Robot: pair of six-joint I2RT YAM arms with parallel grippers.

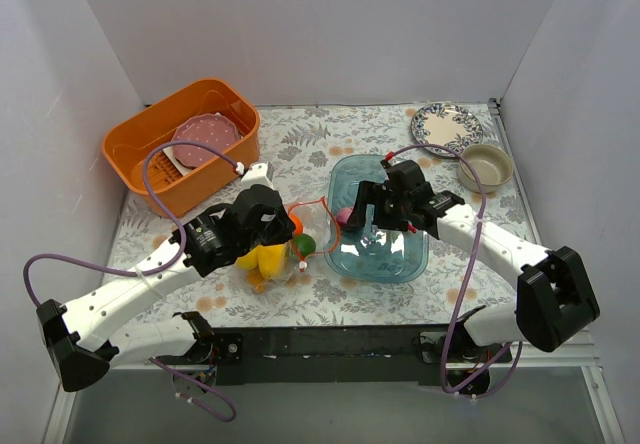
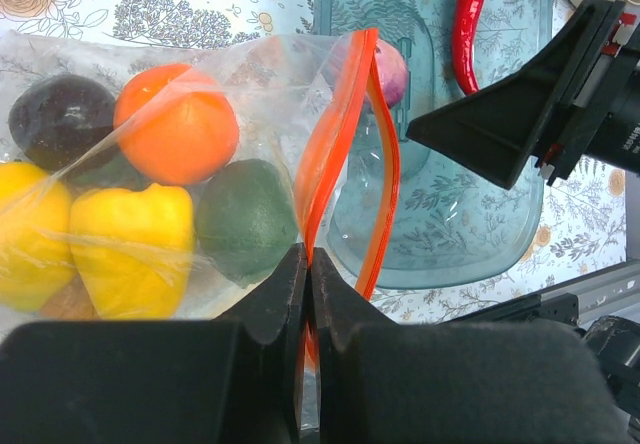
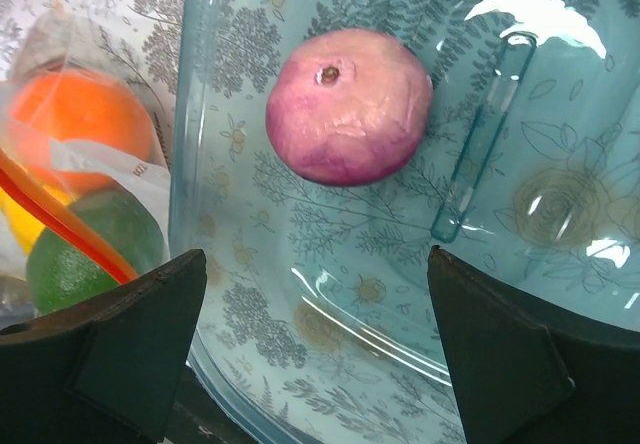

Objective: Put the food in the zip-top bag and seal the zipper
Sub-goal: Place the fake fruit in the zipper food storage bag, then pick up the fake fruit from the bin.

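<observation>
The table (image 1: 300,144) is being shared by a tray (image 1: 395,264) on the right and a bag (image 2: 270,74) on the left. The two are lying just beside each other, with the bag's mouth facing the tray.

The right arm (image 1: 490,239) is being reached in from the right, its wrist bent down over the tray's left half. The left arm (image 1: 130,289) is being stretched forward high over the bag.

An orange (image 2: 175,124), a pepper (image 2: 130,249), a green fruit (image 2: 245,219) and a dark fruit (image 2: 60,114) are lying inside the bag. The left gripper (image 2: 308,264) is being clamped on the zipper (image 2: 330,134), whose two strips are bowing apart, so the mouth is gaping toward the tray.

The right gripper (image 3: 312,264) is being held wide open with nothing in it. The onion (image 3: 348,104) is lying in the tray between and just ahead of its fingers, near the rim beside the bag. The onion is round and offers no long axis. The right arm is judged the nearer one for picking it up, with the bag mouth lying to that gripper's left.

The chili (image 2: 470,14) is lying in the tray, farther from the bag.
</observation>
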